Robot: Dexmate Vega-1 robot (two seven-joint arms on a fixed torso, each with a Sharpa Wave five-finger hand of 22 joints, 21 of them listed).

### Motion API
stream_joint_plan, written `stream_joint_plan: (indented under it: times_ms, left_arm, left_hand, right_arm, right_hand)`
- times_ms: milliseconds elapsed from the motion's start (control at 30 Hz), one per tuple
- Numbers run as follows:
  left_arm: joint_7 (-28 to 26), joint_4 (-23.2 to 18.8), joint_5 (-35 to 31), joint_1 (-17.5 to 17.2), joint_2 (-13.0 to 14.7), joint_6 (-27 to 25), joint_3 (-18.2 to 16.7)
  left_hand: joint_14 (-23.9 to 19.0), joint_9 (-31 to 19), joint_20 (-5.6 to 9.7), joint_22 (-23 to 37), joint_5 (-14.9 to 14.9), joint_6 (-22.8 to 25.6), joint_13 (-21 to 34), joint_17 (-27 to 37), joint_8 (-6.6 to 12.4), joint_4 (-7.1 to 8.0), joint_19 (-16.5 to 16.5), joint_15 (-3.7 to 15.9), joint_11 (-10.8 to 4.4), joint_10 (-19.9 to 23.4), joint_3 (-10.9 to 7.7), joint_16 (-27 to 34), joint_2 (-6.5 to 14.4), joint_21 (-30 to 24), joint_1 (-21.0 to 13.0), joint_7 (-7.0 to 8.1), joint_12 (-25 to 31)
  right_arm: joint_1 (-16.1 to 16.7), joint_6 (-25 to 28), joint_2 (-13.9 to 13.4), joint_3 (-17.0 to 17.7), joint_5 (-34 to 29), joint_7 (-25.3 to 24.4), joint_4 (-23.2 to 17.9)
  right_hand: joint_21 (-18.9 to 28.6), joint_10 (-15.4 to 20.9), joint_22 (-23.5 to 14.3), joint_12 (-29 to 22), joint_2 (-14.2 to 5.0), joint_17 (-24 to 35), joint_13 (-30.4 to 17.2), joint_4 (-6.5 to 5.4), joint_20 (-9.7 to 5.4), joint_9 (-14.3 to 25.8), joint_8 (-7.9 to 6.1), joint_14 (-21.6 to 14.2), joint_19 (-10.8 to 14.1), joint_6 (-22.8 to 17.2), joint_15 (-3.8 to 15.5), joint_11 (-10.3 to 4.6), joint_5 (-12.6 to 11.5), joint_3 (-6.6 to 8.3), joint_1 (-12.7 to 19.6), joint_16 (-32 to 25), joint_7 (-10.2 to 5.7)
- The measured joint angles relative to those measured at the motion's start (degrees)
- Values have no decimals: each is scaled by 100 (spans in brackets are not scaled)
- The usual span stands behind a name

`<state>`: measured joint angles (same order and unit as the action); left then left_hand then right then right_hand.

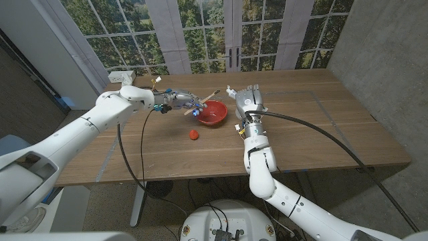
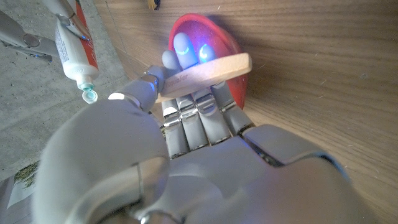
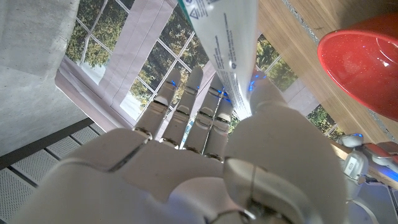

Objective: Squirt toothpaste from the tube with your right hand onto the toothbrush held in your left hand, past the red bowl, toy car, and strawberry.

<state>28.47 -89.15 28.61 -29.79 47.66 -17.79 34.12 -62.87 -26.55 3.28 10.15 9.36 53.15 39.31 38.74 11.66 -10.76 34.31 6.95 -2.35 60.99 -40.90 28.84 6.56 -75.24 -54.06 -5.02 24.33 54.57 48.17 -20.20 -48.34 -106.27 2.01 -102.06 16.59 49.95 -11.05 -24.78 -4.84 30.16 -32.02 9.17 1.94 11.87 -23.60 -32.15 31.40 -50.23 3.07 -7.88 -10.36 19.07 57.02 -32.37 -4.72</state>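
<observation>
**Tube and brush both in hand, not yet brought together**

Nearest, at about seven o'clock from the red bowl: a strawberry alone on the wooden surface, well apart from both hands.

Further out, at three o'clock from the bowl: right hand closed around the toothpaste tube, thumb on one face and fingers behind the other, grip set on the lower body. Probably light, soft-walled, slick plastic; likely to dent and buckle under pressure, so best held mid-body as now, leaving the shoulder free and pressing gently from behind the paste. Long axis running out of the palm; in the left wrist view, nozzle end carrying a teal cap and aimed down and slightly toward the bowl. Cap apparently on; hard to say for sure.

At nine o'clock from the bowl, touching distance from its rim: left hand wrapped on the toothbrush, a pale wooden stick pinched under the fingertips. Stiff, light, slim; prone to rolling in the grip, so a firm hold near mid-handle suits. Long axis slanting from seven toward one o'clock over the bowl's edge. Bristle end too small to tell.

Tube tip and brush near, with the bowl between.

Toy car possibly the small dark object beyond the bowl in the left wrist view; too cropped to confirm.
</observation>
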Motion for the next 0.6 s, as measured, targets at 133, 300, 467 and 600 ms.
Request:
stream_joint_plan:
  times_ms: [133,300,467,600]
  left_arm:
    - [47,1,-7,48,-6,-65,37]
    - [94,1,-15,92,-8,-151,72]
    - [130,-6,-23,130,-11,-217,109]
    - [150,-14,-27,151,-14,-255,127]
  left_hand:
    - [0,0,0,0,-1,0,7,0,-25,0,0,0,0,0,0,0,0,0,0,0,-4]
    - [-1,0,0,0,-2,0,12,9,-26,1,0,0,0,0,1,0,-1,0,-1,0,-16]
    - [-1,0,0,0,-6,0,12,16,-31,1,0,-1,0,0,1,0,-1,0,-1,0,-21]
    - [-1,-1,0,0,-7,0,12,7,-31,1,0,-1,0,0,1,0,-1,0,-1,0,-22]
  right_arm:
    - [-21,-52,3,8,-70,43,25]
    - [-45,-101,8,11,-171,117,49]
    - [-69,-160,9,13,-294,222,77]
    - [-82,-199,9,15,-376,293,89]
  right_hand:
    - [0,0,0,0,0,0,1,0,0,0,5,0,0,-23,0,0,0,0,0,0,-23]
    - [0,21,0,0,1,0,1,0,-23,-1,-14,0,21,-22,0,-22,0,0,-1,0,-23]
    - [0,62,0,0,0,-1,-26,0,-54,-3,-36,0,-10,-74,0,-63,0,0,0,0,-75]
    - [0,62,0,22,21,-1,-16,0,-53,-5,-57,0,-10,-83,0,-63,1,-1,55,4,-83]
